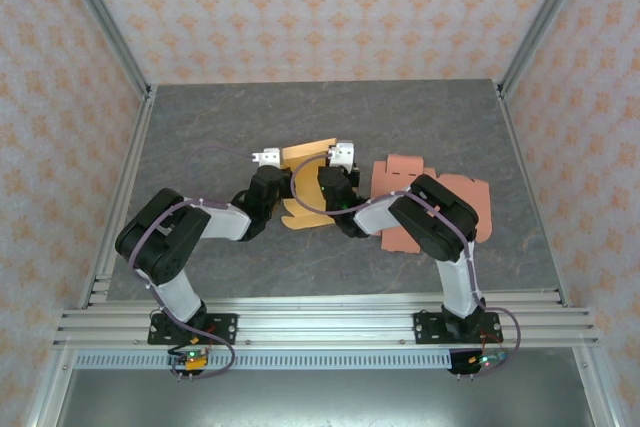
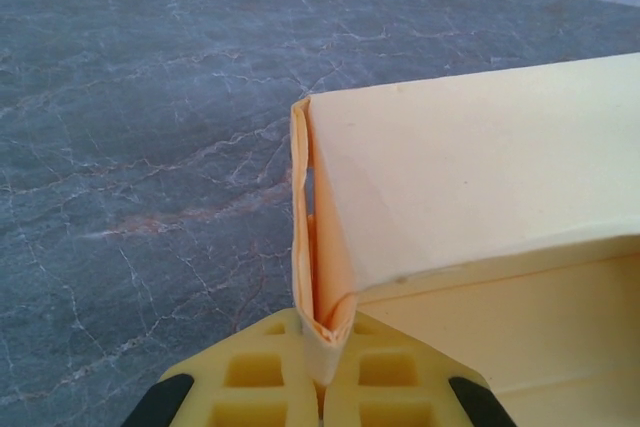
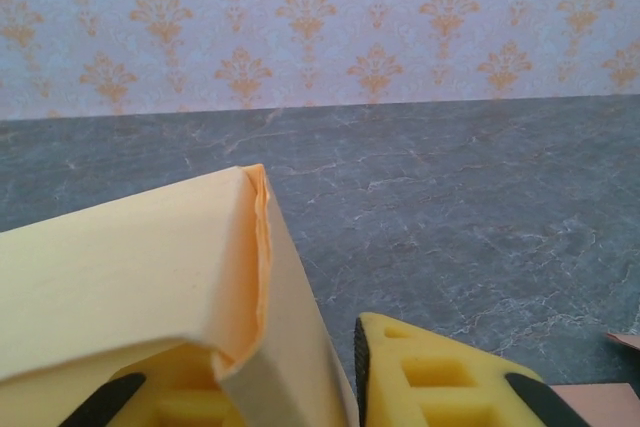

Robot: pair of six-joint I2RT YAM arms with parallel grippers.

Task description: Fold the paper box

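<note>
Pinching the yellow box [image 1: 300, 215], mid frame, w/ my left pincer [image 2: 321, 352] shut on its doubled wall. Right pincer [image 3: 335, 377] straddles another wall, not gripping yet. I'd squeeze slow, edges lined up.

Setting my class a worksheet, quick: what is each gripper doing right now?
Left gripper: closed, pinching a folded edge of the yellow paper box.
Right gripper: around a box wall; not clamped yet.

Pale walls [image 1: 320, 7], orange damask wallpaper; grey marbled tabletop [image 1: 420, 117]; aluminium frame rails [image 1: 320, 322] along near edge.
</note>
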